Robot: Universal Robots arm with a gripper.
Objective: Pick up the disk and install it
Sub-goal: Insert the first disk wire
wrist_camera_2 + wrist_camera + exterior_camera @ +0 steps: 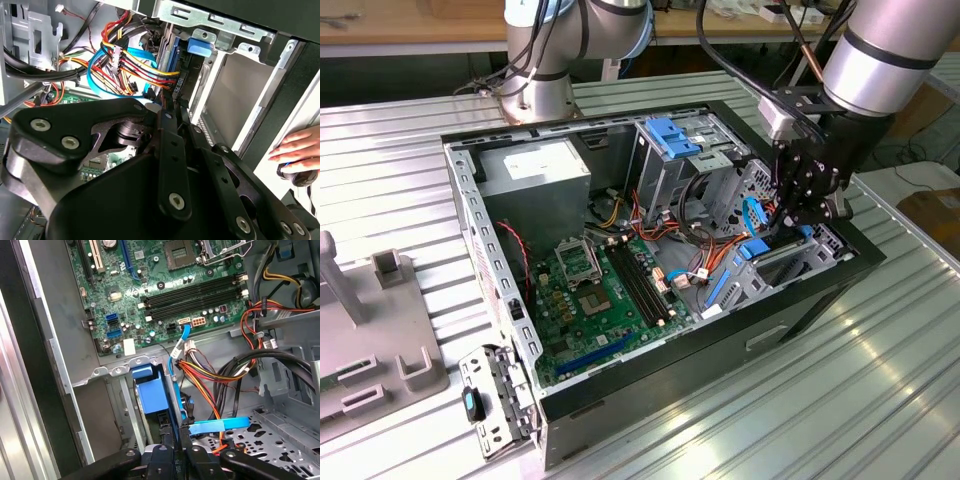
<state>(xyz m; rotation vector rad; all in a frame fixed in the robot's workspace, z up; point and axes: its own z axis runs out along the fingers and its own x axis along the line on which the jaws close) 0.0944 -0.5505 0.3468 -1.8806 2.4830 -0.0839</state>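
Claw: the claw [175, 449] has its two fingers drawn almost together. They look pinched on the thin upper edge of the disk [150, 392], so it is grasping rather than released.
Claw position: at the exterior view's right, the claw [788, 222] reaches down from the arm into the near right corner of the computer case [470, 200].
Disk: it stands on edge, partly down in the drive bay [100, 410], with its blue carrier rail showing above the bay's metal lip.
Why held so: gripping by the top edge keeps the disk upright and in line with the narrow slot. That way the rails can slide along the bay walls, as I judge it.
Cables: the flat blue data cable [215, 425] and the bundle of red, yellow and orange wires [200, 371] lie just beside the bay, close to the fingers.
Motherboard: the motherboard [150, 280] lies flat on the case floor beyond the bay, apart from the claw.
Tabletop: the ribbed metal tabletop [820, 400] carries the open case.
Person: a hand [295, 145] rests outside the case wall.
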